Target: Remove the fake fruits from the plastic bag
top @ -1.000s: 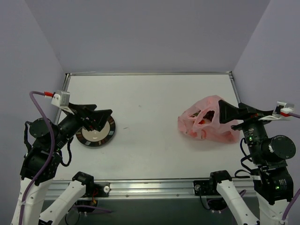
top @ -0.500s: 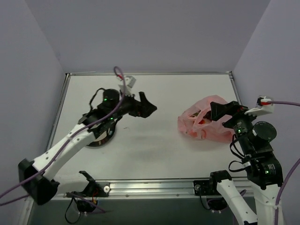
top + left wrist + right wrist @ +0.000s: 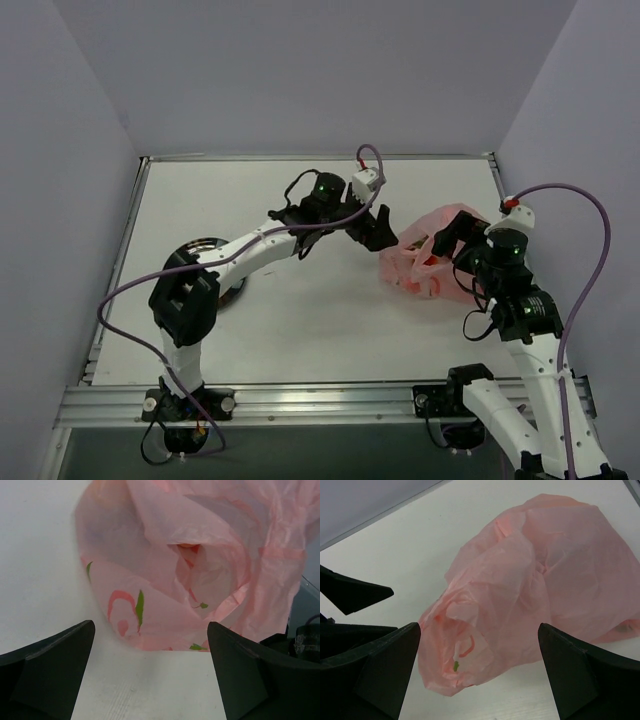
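The pink plastic bag (image 3: 447, 272) lies crumpled on the right of the white table, its mouth facing left. It fills the left wrist view (image 3: 200, 565) and the right wrist view (image 3: 545, 590). The fake fruits are mostly hidden inside it; only a red-orange patch (image 3: 431, 261) shows through the opening, also in the left wrist view (image 3: 189, 547). My left gripper (image 3: 378, 230) is open and empty, just left of the bag's mouth, well above the table (image 3: 150, 680). My right gripper (image 3: 452, 238) is open and empty above the bag (image 3: 480, 675).
A round dark-rimmed plate (image 3: 196, 250) sits at the left, partly under the stretched left arm. The left gripper's black fingers (image 3: 355, 592) show at the left of the right wrist view. The table's metal rail (image 3: 300, 400) runs along the near edge.
My left arm has swung from over the plate across the table to the bag's mouth. My right gripper has moved from the bag's right side to above it. The bag has not moved.
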Robot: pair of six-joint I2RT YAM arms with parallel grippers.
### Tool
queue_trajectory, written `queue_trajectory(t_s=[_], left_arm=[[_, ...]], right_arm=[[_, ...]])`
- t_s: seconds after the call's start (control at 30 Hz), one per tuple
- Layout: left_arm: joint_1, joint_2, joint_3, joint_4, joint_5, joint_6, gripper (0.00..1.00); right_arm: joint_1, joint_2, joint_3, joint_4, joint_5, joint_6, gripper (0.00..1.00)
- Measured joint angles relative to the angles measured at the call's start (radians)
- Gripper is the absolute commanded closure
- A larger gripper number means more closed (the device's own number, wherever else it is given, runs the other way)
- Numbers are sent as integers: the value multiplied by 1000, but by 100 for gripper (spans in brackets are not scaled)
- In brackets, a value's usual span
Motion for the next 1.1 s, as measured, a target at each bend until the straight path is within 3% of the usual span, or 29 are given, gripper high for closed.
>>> queue_trajectory(t_s=[0.17, 0.23, 0.27, 0.3, 0.37, 0.4, 0.47, 0.5, 0.63, 0.67, 0.7, 0.73, 0.77, 0.87, 0.93, 1.1], left_arm=[[-32, 134, 182, -14, 132, 82, 6], [-45, 197, 247, -27, 182, 106, 6], [-51, 221, 267, -39, 197, 114, 6], [-57, 253, 297, -57, 216, 120, 6], [-71, 324, 349, -80, 250, 132, 6], [-75, 350, 368, -90, 260, 132, 6], [-87, 417, 414, -112, 279, 133, 6], [-92, 446, 436, -127, 283, 134, 6], [-117, 543, 531, -165, 279, 134, 6], [-124, 564, 559, -172, 271, 133, 13], [-131, 583, 585, -173, 249, 128, 33], [-138, 596, 603, -169, 220, 117, 58], [-142, 601, 607, -156, 189, 104, 95], [-148, 597, 594, -85, 114, 48, 98], [-141, 544, 492, 17, 57, -1, 98], [-95, 354, 291, 84, -39, -66, 98]], right_arm=[[10, 66, -10, 37, 23, 5, 0], [13, 83, -26, 59, 38, 8, 5], [13, 88, -37, 66, 47, 10, 12], [13, 90, -49, 74, 54, 13, 30], [13, 88, -79, 87, 77, 22, 51], [13, 82, -95, 91, 92, 33, 73], [13, 51, -139, 98, 121, 51, 86], [13, 29, -161, 95, 138, 63, 97], [11, -60, -215, 81, 198, 104, 100], [11, -74, -222, 80, 209, 116, 100], [11, -88, -226, 79, 221, 126, 100], [11, -97, -227, 77, 232, 134, 100], [10, -102, -227, 78, 241, 141, 100], [9, -102, -227, 77, 259, 151, 100], [4, -97, -227, 84, 262, 149, 100], [-2, -45, -226, 180, 219, 139, 100]])
